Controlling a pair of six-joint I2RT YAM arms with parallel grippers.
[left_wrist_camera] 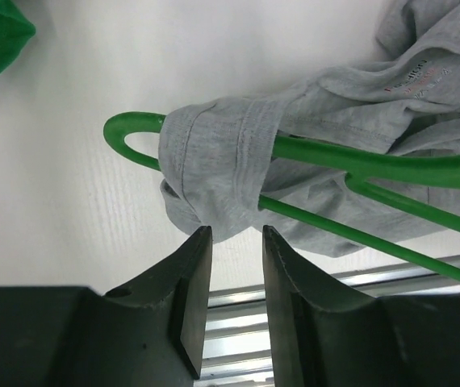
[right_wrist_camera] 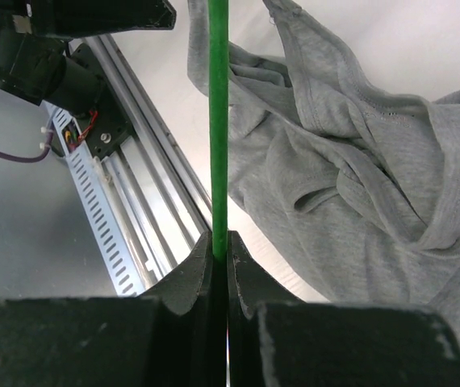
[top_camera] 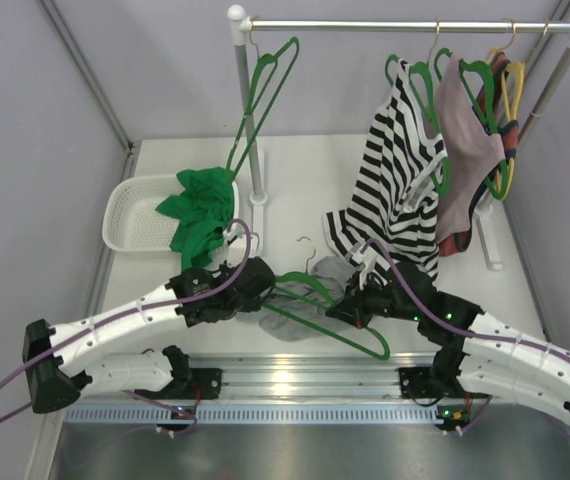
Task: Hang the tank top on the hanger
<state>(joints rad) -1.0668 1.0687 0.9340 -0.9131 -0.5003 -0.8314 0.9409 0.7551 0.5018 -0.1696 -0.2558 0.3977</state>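
so the right gripper (right_wrist_camera: 220, 242) is clamped on the hanger (right_wrist_camera: 219, 121), lying crosswise over the counter (left_wrist_camera: 52, 226), and the tank top (left_wrist_camera: 214, 161) strap's looped round its left end, right in front of the left gripper (left_wrist_camera: 236, 235), jaws parted and empty.

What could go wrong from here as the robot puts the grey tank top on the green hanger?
1. One strap of the tank top loops over the hanger near its rounded end; the left gripper is open beside it, so it might slide off.
2. The right gripper pinches only one shoulder arm, so the hanger might twist.
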